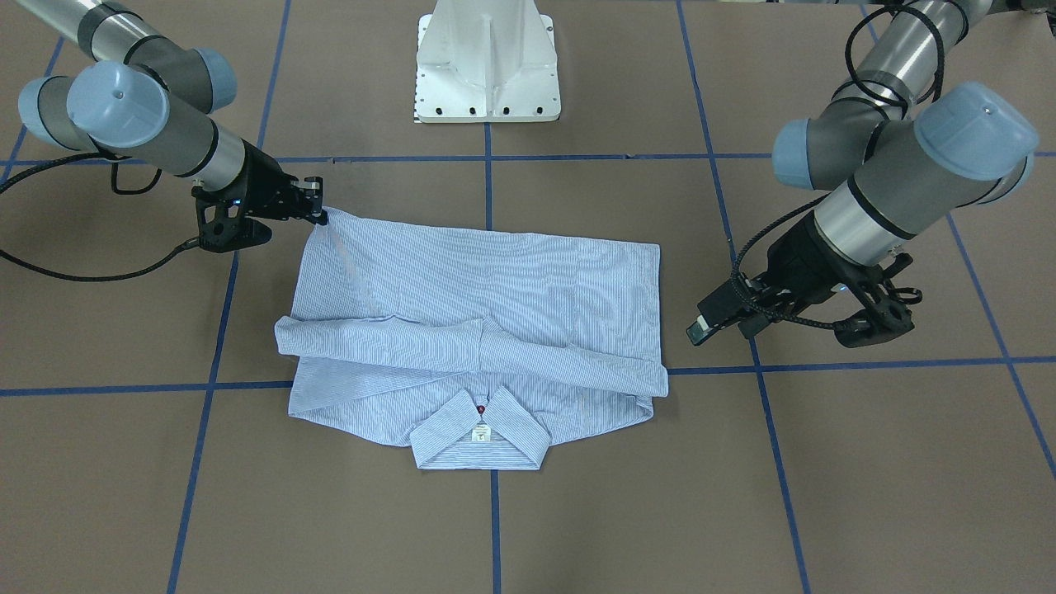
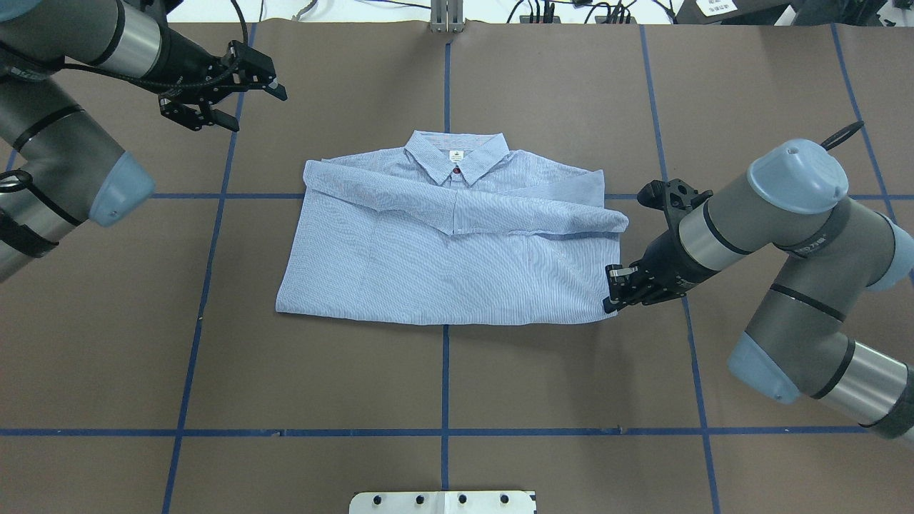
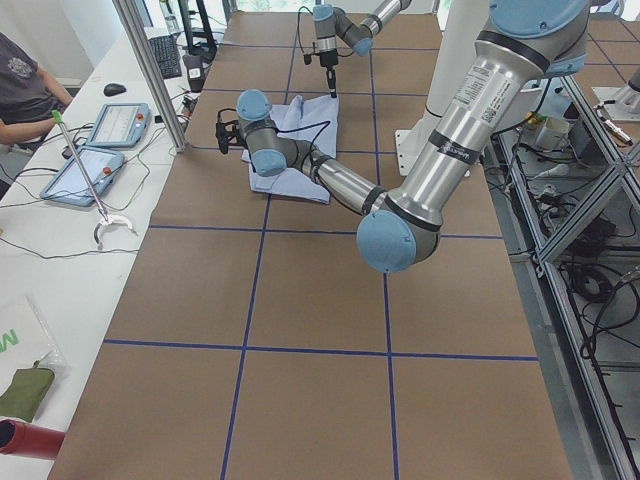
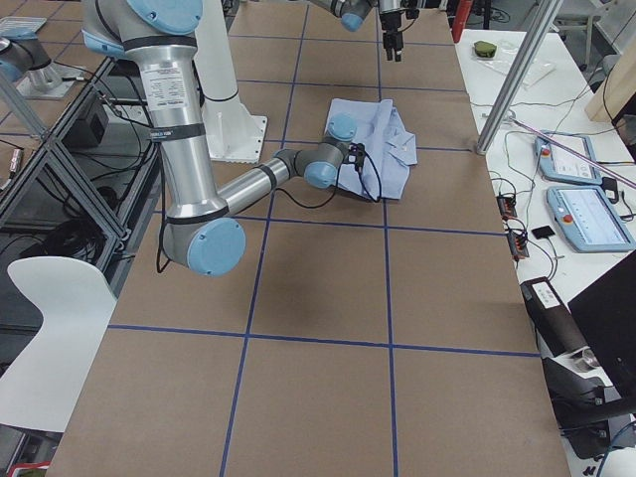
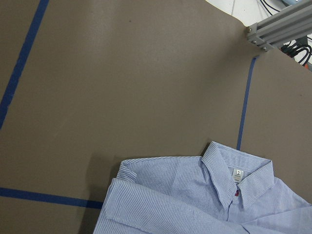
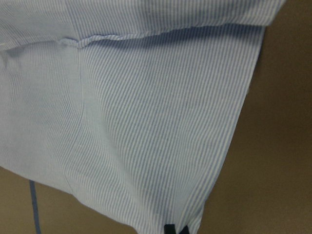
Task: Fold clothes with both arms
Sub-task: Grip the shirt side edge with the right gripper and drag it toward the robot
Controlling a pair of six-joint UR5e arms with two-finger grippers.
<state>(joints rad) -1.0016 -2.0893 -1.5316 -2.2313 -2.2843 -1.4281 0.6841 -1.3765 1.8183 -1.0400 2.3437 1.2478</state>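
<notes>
Shirt [image 2: 443,264]: lies flat at the middle of the surface [image 2: 443,400], collar [image 2: 457,160] on the far side from the robot, both sleeves [image 2: 500,214] folded across the chest.

Handling, as a judgement: light, thin and limp. It will drape and sag from any single hold, and the loose sleeves may slide off if one side rises alone. The best holds are the two hem corners, taken together and lifted evenly.

Right gripper [image 2: 611,300]: closed on the hem corner on the robot's right.

Left gripper [image 2: 275,86]: well apart from the shirt, beyond its collar-side corner, holding nothing. Its jaws stand wide apart.

Differences between views:
- The front-facing view shows the held corner drawn up into a small peak. The overhead view flattens this.
- The right wrist view shows black fingertips [image 6: 175,229] right at the cloth's corner, with very little fabric in the grip.
- The left wrist view shows the collar and white neck label [image 5: 238,174], with no fingers in frame.
- The side views are too small to add anything.
</notes>
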